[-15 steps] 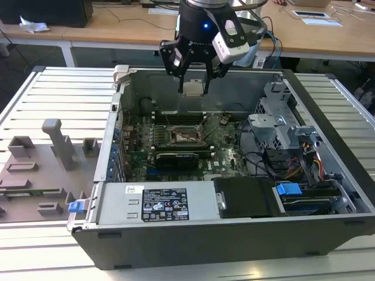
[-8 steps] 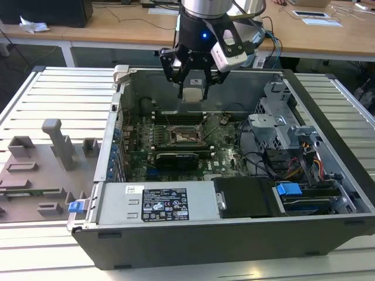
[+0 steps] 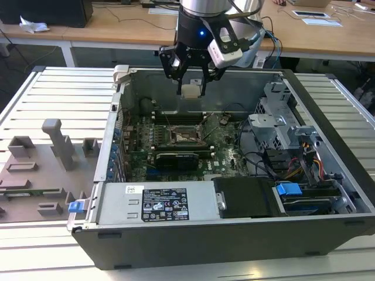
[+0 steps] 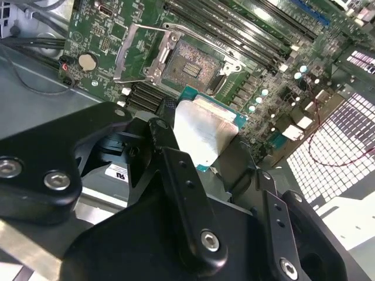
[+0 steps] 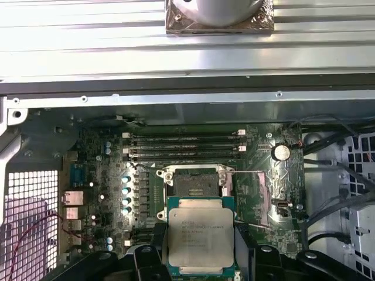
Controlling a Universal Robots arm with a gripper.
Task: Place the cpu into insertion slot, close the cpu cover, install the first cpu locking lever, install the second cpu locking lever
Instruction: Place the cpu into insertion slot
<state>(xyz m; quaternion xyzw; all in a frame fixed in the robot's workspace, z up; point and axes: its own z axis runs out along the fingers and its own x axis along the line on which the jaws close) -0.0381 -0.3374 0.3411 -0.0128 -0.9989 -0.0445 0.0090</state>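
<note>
Gripper clamped on the cpu, fingers narrowed onto two opp. edges, pale metal top facing the first wrist cam. Cpu hangs level in the air over the open PC case, which sits mid-bench. It's above the motherboard, close to the case's far wall in the exterior view. Insertion slot bare, well below the cpu, not touching. Cpu cover swung up, open beside the slot.

Exterior view high, looking down into the open computer case, both wrist views close above its board, all sharing the socket.
</note>
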